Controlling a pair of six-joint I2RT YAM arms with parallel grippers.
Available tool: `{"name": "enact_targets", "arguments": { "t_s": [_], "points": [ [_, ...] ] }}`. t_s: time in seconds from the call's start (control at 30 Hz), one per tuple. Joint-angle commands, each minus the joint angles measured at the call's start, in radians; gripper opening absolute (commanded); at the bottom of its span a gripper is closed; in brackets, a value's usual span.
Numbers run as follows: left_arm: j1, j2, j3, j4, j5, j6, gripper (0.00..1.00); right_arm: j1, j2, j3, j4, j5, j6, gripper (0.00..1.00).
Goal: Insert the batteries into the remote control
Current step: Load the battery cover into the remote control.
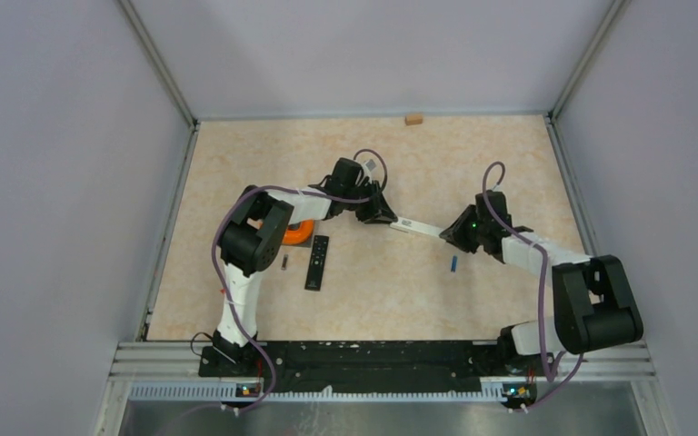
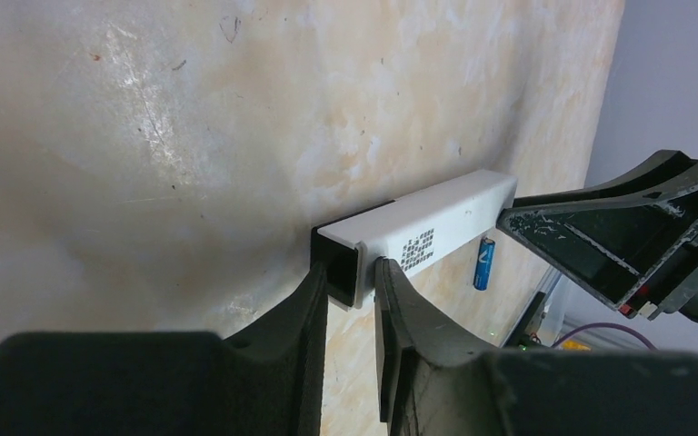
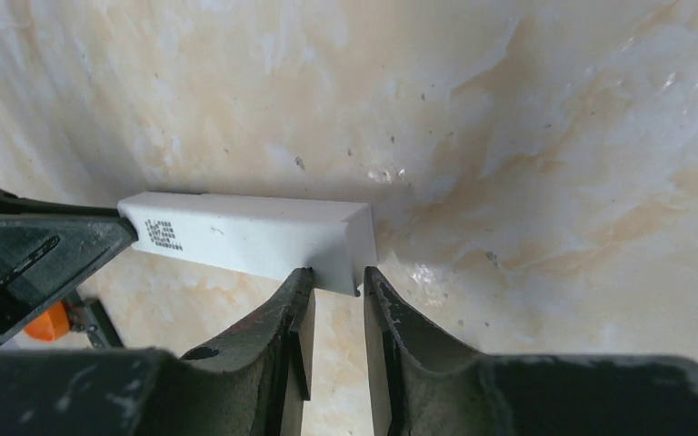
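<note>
A white remote [image 1: 415, 227] hangs between my two grippers, a little above the table. My left gripper [image 1: 383, 216] is shut on its left end, which shows a dark open face in the left wrist view [image 2: 354, 259]. My right gripper [image 1: 447, 233] is shut on its right end [image 3: 345, 245]. A blue battery [image 1: 453, 264] lies on the table just in front of the right gripper and also shows in the left wrist view [image 2: 483, 262]. A dark battery [image 1: 284, 262] lies beside a black remote [image 1: 317, 262] near the left arm. The other batteries are out of sight.
An orange object [image 1: 298, 232] sits partly under the left arm and shows in the right wrist view [image 3: 47, 322]. A small wooden block [image 1: 413, 118] lies at the table's far edge. Grey walls close in the table on three sides.
</note>
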Motion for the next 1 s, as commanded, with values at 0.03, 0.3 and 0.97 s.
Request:
{"name": "enact_targets", "arguments": {
  "t_s": [0.03, 0.3, 0.97],
  "points": [
    [-0.025, 0.076, -0.066, -0.168, -0.134, 0.036, 0.17, 0.015, 0.006, 0.032, -0.139, 0.236, -0.089, 0.36],
    [-0.024, 0.081, -0.060, -0.156, -0.117, 0.023, 0.17, 0.015, -0.023, 0.041, -0.144, 0.254, -0.135, 0.42],
    [-0.023, 0.091, -0.042, -0.147, -0.085, 0.008, 0.17, 0.073, 0.119, 0.163, -0.137, 0.230, -0.295, 0.18]
  ]
}}
